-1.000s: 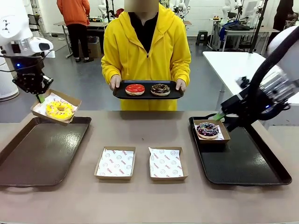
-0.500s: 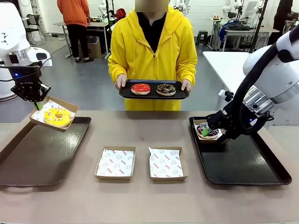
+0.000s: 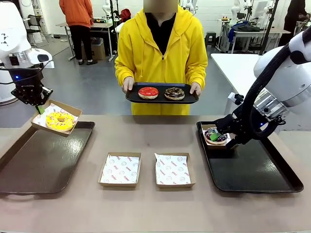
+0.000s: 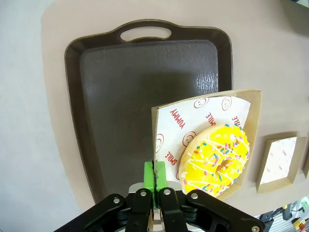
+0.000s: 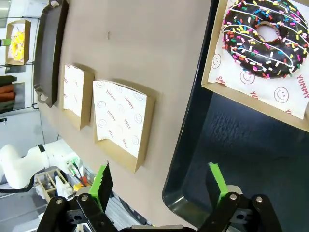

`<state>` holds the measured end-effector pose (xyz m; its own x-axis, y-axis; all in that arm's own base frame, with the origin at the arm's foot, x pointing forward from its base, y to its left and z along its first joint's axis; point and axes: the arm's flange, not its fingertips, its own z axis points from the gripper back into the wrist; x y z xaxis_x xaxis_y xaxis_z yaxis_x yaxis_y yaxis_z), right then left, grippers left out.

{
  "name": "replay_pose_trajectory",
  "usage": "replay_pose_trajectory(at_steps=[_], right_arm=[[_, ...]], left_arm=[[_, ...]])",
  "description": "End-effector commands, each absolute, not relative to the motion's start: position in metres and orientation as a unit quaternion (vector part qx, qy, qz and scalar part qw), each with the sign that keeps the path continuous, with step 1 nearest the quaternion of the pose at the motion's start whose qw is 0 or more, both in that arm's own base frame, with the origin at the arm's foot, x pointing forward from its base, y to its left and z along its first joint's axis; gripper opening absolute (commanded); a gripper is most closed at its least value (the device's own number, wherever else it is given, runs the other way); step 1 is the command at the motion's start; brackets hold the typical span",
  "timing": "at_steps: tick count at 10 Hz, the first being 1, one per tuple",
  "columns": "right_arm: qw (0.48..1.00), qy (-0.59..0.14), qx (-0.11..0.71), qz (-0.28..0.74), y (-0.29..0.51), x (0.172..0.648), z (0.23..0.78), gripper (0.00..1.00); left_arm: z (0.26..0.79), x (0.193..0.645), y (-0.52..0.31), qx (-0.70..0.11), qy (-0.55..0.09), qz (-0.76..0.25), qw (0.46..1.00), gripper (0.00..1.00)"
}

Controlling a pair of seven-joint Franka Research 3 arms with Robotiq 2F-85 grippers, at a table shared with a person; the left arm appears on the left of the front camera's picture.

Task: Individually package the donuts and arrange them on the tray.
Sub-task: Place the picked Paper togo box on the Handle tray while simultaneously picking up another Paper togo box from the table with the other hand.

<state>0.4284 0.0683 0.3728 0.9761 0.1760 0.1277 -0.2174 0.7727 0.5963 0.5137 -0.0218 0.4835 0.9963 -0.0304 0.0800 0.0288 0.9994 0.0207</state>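
Since a second ago my right arm has swung in and come low over the right tray (image 3: 257, 170), and my left has drawn its load a little nearer the tray's far corner; over the last half second almost nothing has moved but the person's tray (image 3: 133, 96), carried slightly to my right.

I count four donuts, four boxes and three trays. The red donut (image 3: 148, 92) and chocolate donut (image 3: 174, 93) lie on the person's tray, held in both hands (image 3: 128, 83). Two empty boxes (image 3: 120, 170) sit side by side on the table between my trays.

My left gripper (image 4: 155, 174) is clamped tight on the edge of a box (image 3: 73, 108) holding the yellow donut (image 4: 215, 162), tilted above the far corner of the left tray (image 3: 39, 160). My right gripper (image 5: 159, 180) has its fingers spread wide and holds nothing; the sprinkled chocolate donut (image 5: 264, 41) rests in its box (image 5: 211, 58) at the right tray's far left corner, just beyond my fingertips
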Motion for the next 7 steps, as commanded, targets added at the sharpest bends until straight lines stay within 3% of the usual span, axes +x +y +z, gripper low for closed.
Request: replay_pose_trajectory(at_steps=[1, 4, 7], right_arm=[[0.941, -0.034, 0.319, 0.108, 0.069, 0.428, 0.374, 1.00], [0.955, -0.005, 0.271, 0.116, 0.108, 0.427, 0.384, 1.00], [0.981, 0.010, 0.169, 0.100, 0.171, 0.435, 0.405, 1.00]], left_arm=[[0.487, 0.513, -0.021, 0.010, -0.041, -0.014, 0.999, 0.01], [0.481, 0.514, -0.019, 0.009, -0.040, -0.016, 0.999, 0.01], [0.478, 0.517, -0.009, 0.005, -0.029, -0.020, 0.999, 0.01]])
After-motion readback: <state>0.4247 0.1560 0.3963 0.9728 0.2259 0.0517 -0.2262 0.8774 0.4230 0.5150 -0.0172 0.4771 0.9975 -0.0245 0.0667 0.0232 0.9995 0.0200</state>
